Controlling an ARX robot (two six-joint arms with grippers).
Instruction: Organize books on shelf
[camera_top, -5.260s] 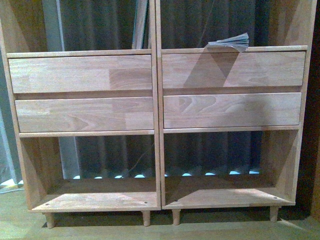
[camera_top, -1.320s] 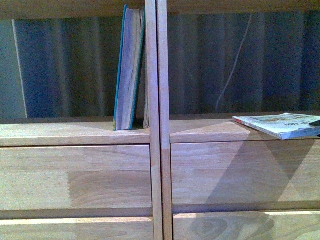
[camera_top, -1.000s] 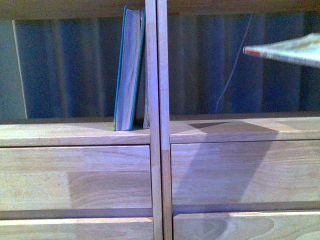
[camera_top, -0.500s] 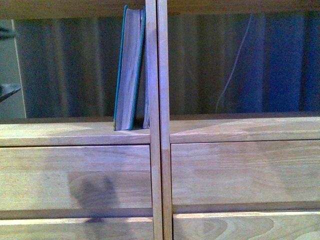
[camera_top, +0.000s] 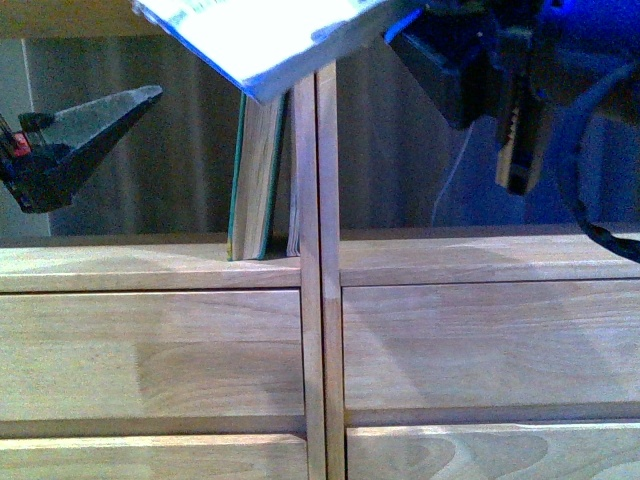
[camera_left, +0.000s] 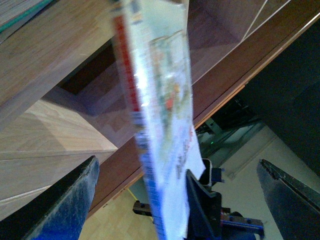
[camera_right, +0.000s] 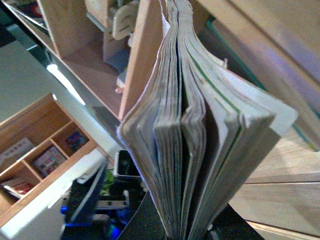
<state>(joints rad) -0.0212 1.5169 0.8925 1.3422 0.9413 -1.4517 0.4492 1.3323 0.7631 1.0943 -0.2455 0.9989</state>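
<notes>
The booklet (camera_top: 270, 35) hangs tilted at the top of the front view, across the shelf's middle posts (camera_top: 318, 300). My right gripper (camera_top: 420, 30) is shut on it from the right. Its page edges fill the right wrist view (camera_right: 190, 125), clamped at my right gripper (camera_right: 185, 230). The teal book (camera_top: 255, 180) stands on the left column's board (camera_top: 120, 265), leaning towards the posts, with a thin pale volume (camera_top: 293, 220) beside it. My left gripper (camera_top: 70, 140) is open and empty at the far left. In the left wrist view the booklet (camera_left: 160, 125) hangs between its open fingers (camera_left: 70, 200).
Wide wooden front panels (camera_top: 150, 350) lie below the boards. A grey curtain (camera_top: 140, 160) and a thin white cable (camera_top: 465, 150) show behind the shelf. The right column's board (camera_top: 480, 258) is bare. Another wooden shelf unit (camera_right: 45, 155) shows in the right wrist view.
The booklet lay on the right column's board, was lifted out of view, and is now held high over the middle posts. Both grippers have come into the front view.
</notes>
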